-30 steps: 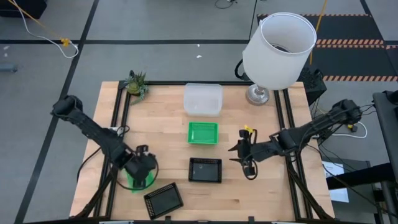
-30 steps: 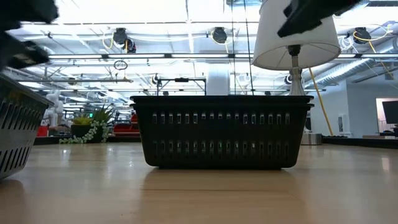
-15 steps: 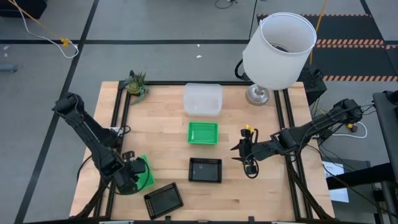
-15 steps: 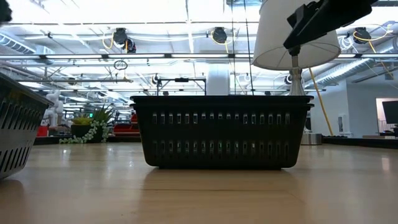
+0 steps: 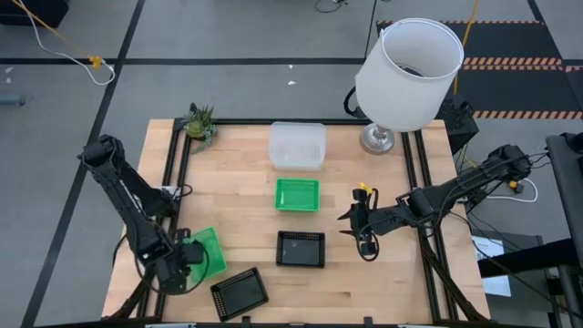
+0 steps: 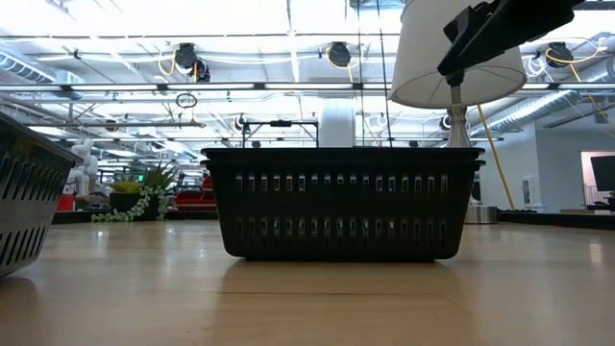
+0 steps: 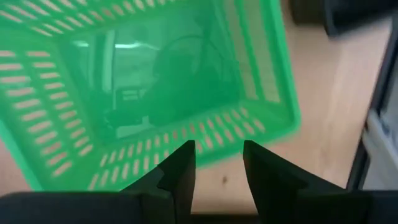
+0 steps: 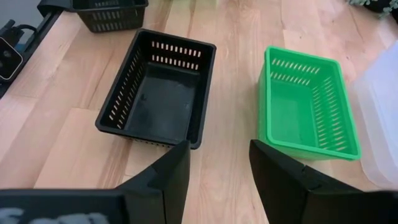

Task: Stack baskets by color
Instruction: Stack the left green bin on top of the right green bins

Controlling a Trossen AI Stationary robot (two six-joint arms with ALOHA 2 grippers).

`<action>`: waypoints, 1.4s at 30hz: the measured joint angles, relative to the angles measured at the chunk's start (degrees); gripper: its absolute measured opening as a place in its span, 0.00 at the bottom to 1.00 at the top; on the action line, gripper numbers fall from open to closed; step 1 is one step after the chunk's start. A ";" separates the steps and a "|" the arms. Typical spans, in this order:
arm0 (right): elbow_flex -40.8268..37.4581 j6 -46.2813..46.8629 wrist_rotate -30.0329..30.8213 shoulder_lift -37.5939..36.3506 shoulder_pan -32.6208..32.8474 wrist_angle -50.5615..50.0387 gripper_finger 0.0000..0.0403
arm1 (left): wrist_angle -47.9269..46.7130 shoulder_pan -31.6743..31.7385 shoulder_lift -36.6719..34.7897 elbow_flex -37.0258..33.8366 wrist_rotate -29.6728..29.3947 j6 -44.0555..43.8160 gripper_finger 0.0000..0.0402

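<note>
Green basket (image 5: 206,252) sits lower left of the high view, on the table (image 5: 237,191), just above the tilted black basket (image 5: 239,292) at the bottom edge. Second green basket (image 5: 298,194) lies mid-table, another black basket (image 5: 301,249) directly below it, clear basket (image 5: 297,145) above it toward the top edge.

Left gripper (image 5: 178,274) is at the lower-left green basket's outer corner, fingers parted, nothing between them in the wrist view; basket looks released.

Judgement: to stack greens, regrip one long wall squarely, lift level, lower straight into the central green basket so the rims nest.

Right gripper (image 5: 363,224) hovers right of centre, jaws apart and empty, facing the central baskets. Both arms reach in low from the table's sides, elbows bent.
</note>
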 joint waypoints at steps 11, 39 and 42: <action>0.00 -0.13 -0.04 0.00 0.00 -0.02 0.40 | -0.27 -2.82 0.20 0.00 -2.60 24.72 0.34; 0.00 -0.13 -0.15 0.00 0.00 -0.28 0.40 | -0.12 -2.79 3.26 -0.07 -6.96 27.96 0.18; 0.00 -0.13 -0.15 0.00 0.00 -0.28 0.40 | -0.25 -2.93 3.21 -0.07 -6.58 28.20 0.18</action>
